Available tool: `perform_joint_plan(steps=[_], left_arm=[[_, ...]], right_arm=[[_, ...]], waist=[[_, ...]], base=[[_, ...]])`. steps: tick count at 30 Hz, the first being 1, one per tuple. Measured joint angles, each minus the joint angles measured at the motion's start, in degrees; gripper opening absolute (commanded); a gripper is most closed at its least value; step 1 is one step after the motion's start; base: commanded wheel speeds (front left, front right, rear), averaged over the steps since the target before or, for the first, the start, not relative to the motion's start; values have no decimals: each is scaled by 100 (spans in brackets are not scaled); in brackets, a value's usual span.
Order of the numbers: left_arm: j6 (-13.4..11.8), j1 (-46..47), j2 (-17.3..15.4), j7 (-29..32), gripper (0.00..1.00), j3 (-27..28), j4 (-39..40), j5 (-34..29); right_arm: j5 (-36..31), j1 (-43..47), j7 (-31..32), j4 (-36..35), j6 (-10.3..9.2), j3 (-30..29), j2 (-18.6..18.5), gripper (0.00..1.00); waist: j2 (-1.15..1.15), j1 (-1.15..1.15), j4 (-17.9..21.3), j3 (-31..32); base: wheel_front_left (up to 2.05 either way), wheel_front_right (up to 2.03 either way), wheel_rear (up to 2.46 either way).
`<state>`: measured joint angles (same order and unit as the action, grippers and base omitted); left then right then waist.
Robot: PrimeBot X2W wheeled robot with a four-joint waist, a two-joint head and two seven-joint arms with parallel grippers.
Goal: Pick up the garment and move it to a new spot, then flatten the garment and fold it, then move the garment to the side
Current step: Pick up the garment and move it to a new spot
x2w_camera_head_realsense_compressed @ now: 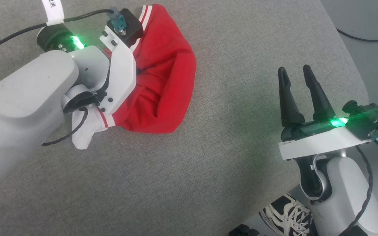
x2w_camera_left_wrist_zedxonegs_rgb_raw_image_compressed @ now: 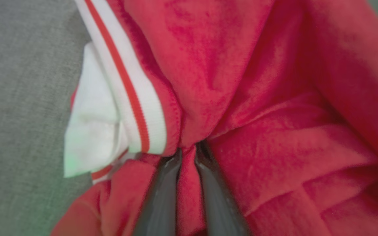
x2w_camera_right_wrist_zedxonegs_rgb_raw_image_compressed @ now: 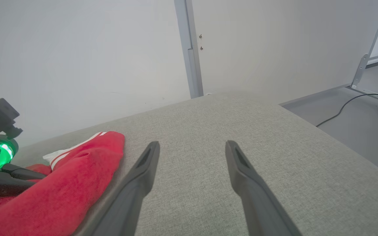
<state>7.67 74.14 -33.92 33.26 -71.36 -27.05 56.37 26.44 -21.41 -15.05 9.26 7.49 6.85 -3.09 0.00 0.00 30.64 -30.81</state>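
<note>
The garment (x2w_camera_head_realsense_compressed: 166,78) is a red jersey with white sleeves and striped trim, bunched in a heap on the grey cloth table at upper left of the head view. My left wrist covers its left side there, hiding the fingers. In the left wrist view my left gripper (x2w_camera_left_wrist_zedxonegs_rgb_raw_image_compressed: 188,154) is shut on a pinched fold of the red garment (x2w_camera_left_wrist_zedxonegs_rgb_raw_image_compressed: 258,98), beside a white striped cuff (x2w_camera_left_wrist_zedxonegs_rgb_raw_image_compressed: 126,98). My right gripper (x2w_camera_head_realsense_compressed: 295,73) stands open over bare table at the right, apart from the cloth. In the right wrist view its fingers (x2w_camera_right_wrist_zedxonegs_rgb_raw_image_compressed: 144,164) spread wide, with the garment (x2w_camera_right_wrist_zedxonegs_rgb_raw_image_compressed: 67,177) at lower left.
The grey table (x2w_camera_head_realsense_compressed: 225,147) has its right edge and rounded corner close to my right arm. Beyond that edge lie grey floor, a black cable (x2w_camera_head_realsense_compressed: 366,38) and a person's white sneaker (x2w_camera_head_realsense_compressed: 287,214). A pale wall (x2w_camera_right_wrist_zedxonegs_rgb_raw_image_compressed: 77,59) stands behind the table.
</note>
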Motion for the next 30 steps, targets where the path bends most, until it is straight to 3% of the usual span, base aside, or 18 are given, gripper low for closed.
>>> perform_joint_plan(steps=[2, 3, 4, 5, 6, 18, 30], left_arm=[[0, 1, -31, -12, 4, 5, 46, 2], [0, 0, -31, -85, 32, -2, 43, 7], [0, -1, -14, -192, 49, -22, 19, 15], [1, -3, 8, -325, 96, -49, 3, -10], [1, -10, 36, -488, 100, -79, -31, -24], [-18, -270, 235, -2506, 100, -199, -144, 750], [-19, -1962, 283, -4385, 100, -153, -687, 1661]], right_arm=[[7, 0, 0, 1, 0, -19, 2, 100], [0, 1, 0, 3, 0, -41, 2, 100], [-29, 1, 0, 8, 0, -69, 0, 100], [-65, 1, 0, 11, 0, -83, -1, 100], [-104, 0, 0, 15, 0, -90, 2, 100], [-1006, 16, 0, 174, 0, -291, 11, 100], [-1922, 509, 0, 526, 0, -697, -3, 100]], waist=[[0, 0, 5, -20], [0, 0, -11, -15], [0, 0, -43, -3], [0, 0, -87, 18], [0, 0, -134, 46], [0, 0, -1042, 740], [0, 0, -2047, 1499]], base=[[0, 0, 0], [0, 0, 0], [0, 0, 0], [0, 0, 0], [0, 0, 0], [0, 0, 0], [0, 0, 0]])
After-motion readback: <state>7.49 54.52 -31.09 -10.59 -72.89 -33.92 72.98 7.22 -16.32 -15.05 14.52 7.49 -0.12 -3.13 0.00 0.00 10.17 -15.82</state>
